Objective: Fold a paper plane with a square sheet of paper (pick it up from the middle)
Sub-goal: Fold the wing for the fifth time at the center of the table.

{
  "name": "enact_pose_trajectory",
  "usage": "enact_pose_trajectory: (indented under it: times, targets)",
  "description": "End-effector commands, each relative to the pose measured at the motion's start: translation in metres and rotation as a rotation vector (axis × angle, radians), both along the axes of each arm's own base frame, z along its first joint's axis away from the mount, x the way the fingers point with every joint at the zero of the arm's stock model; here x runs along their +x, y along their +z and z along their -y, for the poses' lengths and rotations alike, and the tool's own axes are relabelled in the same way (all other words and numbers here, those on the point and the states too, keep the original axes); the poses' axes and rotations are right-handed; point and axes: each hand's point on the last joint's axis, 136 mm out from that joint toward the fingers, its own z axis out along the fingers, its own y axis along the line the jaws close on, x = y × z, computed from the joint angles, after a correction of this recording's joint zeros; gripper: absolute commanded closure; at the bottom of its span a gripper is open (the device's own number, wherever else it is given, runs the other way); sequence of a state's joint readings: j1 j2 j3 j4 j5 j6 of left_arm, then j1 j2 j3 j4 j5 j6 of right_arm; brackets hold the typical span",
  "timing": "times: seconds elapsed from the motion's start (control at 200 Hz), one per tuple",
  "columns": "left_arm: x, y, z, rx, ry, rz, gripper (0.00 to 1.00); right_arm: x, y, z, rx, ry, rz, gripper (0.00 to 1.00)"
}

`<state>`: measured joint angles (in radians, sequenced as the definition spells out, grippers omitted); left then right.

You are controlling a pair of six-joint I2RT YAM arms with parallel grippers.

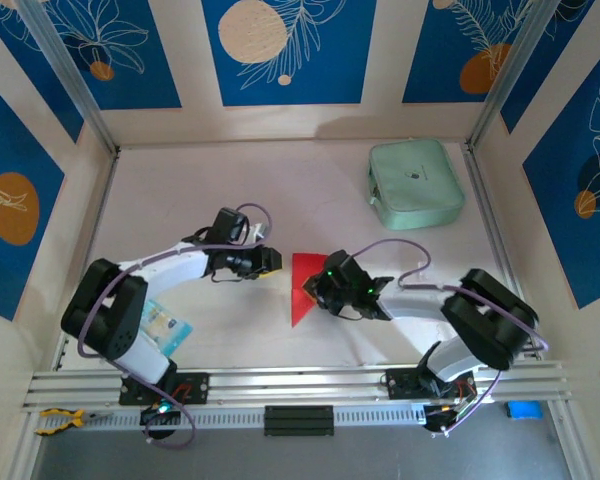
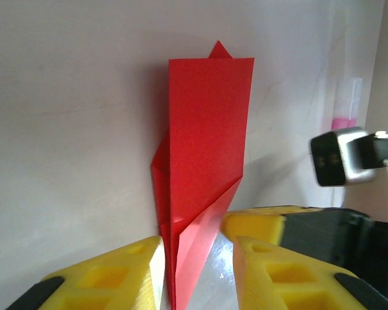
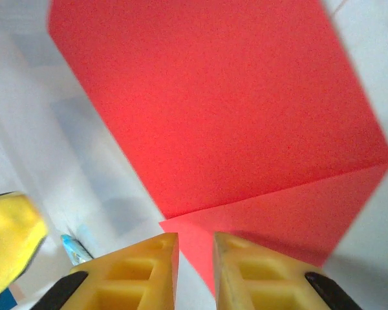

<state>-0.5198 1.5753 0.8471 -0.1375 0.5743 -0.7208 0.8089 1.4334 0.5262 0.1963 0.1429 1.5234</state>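
1. Left claw (image 2: 197, 248) is beside the far left corner of the red sheet (image 2: 207, 148). Its yellow fingers (image 2: 116, 278) are standing apart with a sliver of gap on one side, so it is not pinching yet.
2. Right claw (image 3: 195, 240) is hovering low over the same sheet from the other side. Its jaws are parted by only a narrow slit and, as far as I can see, are clamping nothing.
3. That red sheet is lying at the middle of the desk (image 1: 180, 190), between the two claws, with its wide end toward the far wall and its point toward the arms.
4. What is worrying me is that neither claw is truly pinning it. The thin sheet could skate or swing if the left jaws close, and the crease would land off the centre line. A pinch catching just one layer could peel a flap open. The claws are also working very near each other and could knock together.
5. It is already showing folds: a long narrow body with a squared far end, a small tip peeking out behind it, diagonal flaps meeting near the point, and one edge lifting off the desk.
6. Farther out, a mint-green pouch (image 1: 416, 183) is sitting well apart at the far right, and a small blue-and-white packet (image 1: 167, 325) is lying by the left arm's base.
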Motion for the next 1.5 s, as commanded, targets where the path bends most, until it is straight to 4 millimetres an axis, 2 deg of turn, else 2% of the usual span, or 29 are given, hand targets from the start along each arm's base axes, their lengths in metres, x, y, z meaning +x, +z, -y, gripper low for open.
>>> enact_pose_trajectory:
  times: [0.0, 0.14, 0.31, 0.38, 0.44, 0.62, 0.82, 1.07, 1.345, 1.495]
  targets:
    - [0.001, 0.008, 0.021, -0.037, -0.059, 0.018, 0.69, 0.002, 0.001, 0.036, -0.137, -0.011, 0.026, 0.78]
    - [0.002, 0.002, 0.038, -0.039, -0.085, -0.001, 0.75, 0.003, 0.005, 0.062, -0.157, 0.015, 0.04, 0.81]
    - [0.005, 0.001, 0.056, -0.045, -0.112, -0.008, 0.78, -0.001, 0.016, 0.082, -0.182, 0.03, 0.119, 0.79]
    - [0.006, 0.001, 0.061, -0.043, -0.119, -0.008, 0.79, -0.001, 0.021, 0.084, -0.156, 0.049, 0.152, 0.78]
    - [0.007, 0.0, 0.065, -0.052, -0.127, -0.012, 0.79, -0.002, 0.025, 0.084, -0.138, 0.062, 0.167, 0.82]
    - [0.01, 0.0, 0.071, -0.062, -0.131, -0.018, 0.79, -0.002, 0.034, 0.09, -0.165, 0.08, 0.21, 0.83]
    - [0.012, -0.003, 0.076, -0.061, -0.15, -0.027, 0.79, -0.004, 0.033, 0.084, -0.143, 0.142, 0.235, 0.82]
    - [0.015, -0.026, 0.078, -0.032, -0.136, -0.085, 0.83, -0.005, 0.024, 0.075, -0.113, 0.2, 0.182, 0.81]
    - [0.007, -0.051, 0.069, 0.014, -0.116, -0.131, 0.85, -0.003, 0.02, 0.063, -0.092, 0.251, 0.15, 0.81]
    - [0.005, -0.068, 0.054, 0.092, -0.09, -0.122, 0.86, -0.002, 0.016, 0.056, -0.073, 0.274, 0.129, 0.8]
